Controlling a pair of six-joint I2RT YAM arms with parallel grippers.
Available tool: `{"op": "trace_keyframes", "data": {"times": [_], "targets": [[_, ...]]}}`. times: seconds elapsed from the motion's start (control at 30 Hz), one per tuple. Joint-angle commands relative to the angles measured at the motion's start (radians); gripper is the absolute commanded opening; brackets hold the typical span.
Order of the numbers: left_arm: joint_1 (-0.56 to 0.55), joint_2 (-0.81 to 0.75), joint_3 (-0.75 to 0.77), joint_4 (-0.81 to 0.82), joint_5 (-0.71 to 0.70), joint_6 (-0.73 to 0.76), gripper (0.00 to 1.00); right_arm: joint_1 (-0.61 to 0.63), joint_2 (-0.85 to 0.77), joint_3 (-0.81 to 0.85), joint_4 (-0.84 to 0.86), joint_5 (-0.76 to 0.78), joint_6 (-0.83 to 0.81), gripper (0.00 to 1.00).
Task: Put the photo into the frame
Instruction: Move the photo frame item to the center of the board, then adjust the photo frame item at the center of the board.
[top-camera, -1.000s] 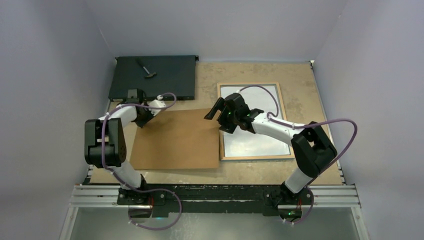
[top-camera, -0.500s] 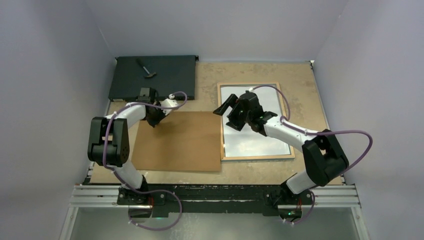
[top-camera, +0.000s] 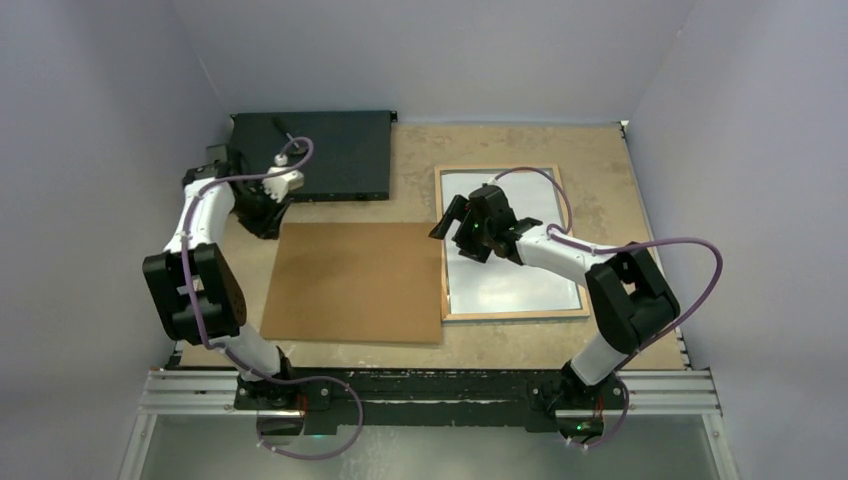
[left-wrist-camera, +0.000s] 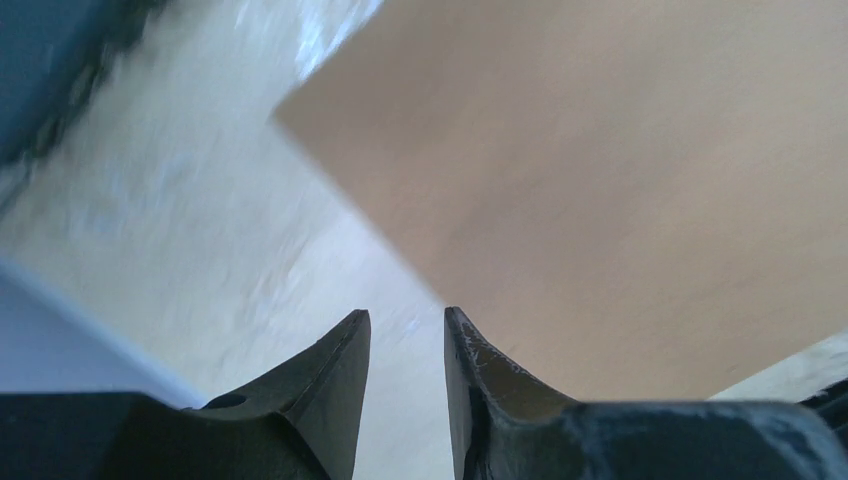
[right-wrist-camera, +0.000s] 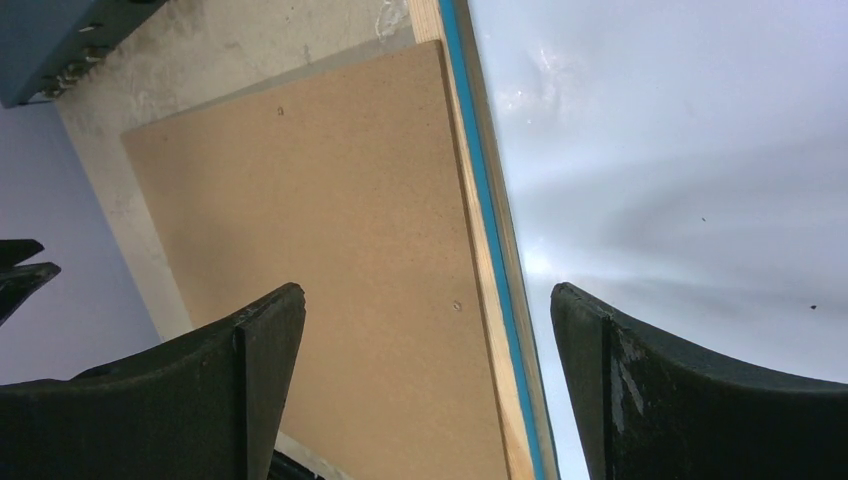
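your right pincer (right-wrist-camera: 425, 300) is hovering spread wide above the frame's (top-camera: 500, 316) left rail, the photo (top-camera: 510, 285) lying white side up inside it. your left pincer (left-wrist-camera: 405, 315) is standing narrowly parted, pinching nothing, beside the fibreboard backing panel (top-camera: 355, 285).

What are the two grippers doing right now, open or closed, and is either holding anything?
Left gripper: slightly open, holding nothing.
Right gripper: wide open, holding nothing.
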Motion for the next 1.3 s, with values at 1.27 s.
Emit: {"op": "trace_keyframes", "data": {"times": [1.27], "targets": [[-0.013, 0.088, -0.413, 0.324, -0.125, -0.05, 0.28, -0.008, -0.171, -0.071, -0.119, 0.079, -0.14, 0.95]]}}
